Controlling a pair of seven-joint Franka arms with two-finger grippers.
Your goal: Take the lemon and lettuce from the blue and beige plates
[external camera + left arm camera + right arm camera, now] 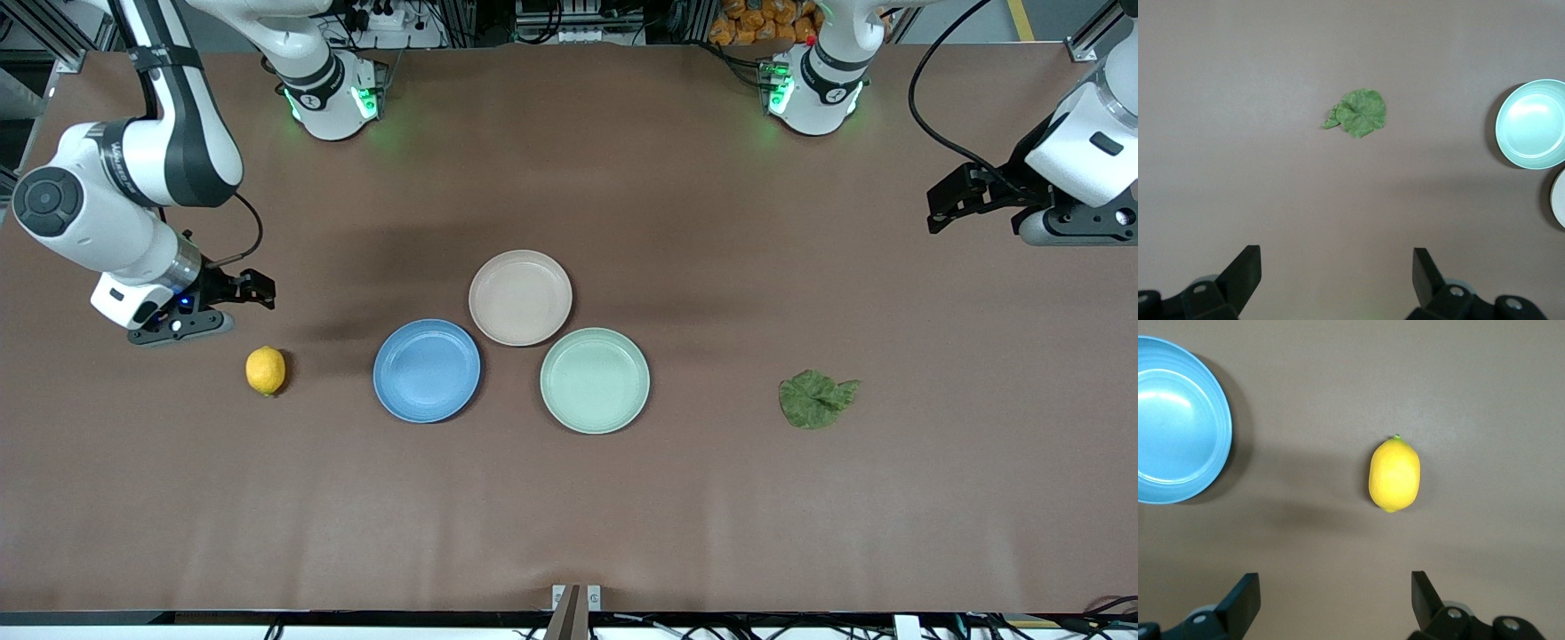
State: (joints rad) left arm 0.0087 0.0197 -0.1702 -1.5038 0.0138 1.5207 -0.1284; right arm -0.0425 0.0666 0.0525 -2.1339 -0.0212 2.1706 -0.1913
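Note:
The lemon lies on the bare table beside the empty blue plate, toward the right arm's end. The lettuce lies flat on the table toward the left arm's end. The beige plate is empty. My right gripper is open and empty over bare table close to the lemon; its wrist view shows the lemon and the blue plate ahead of the gripper. My left gripper is open and empty over bare table; its wrist view shows the lettuce ahead of the gripper.
An empty mint-green plate sits beside the blue and beige plates, toward the lettuce; it also shows in the left wrist view. The brown table stretches wide around the plates. The arm bases stand along the table's edge farthest from the front camera.

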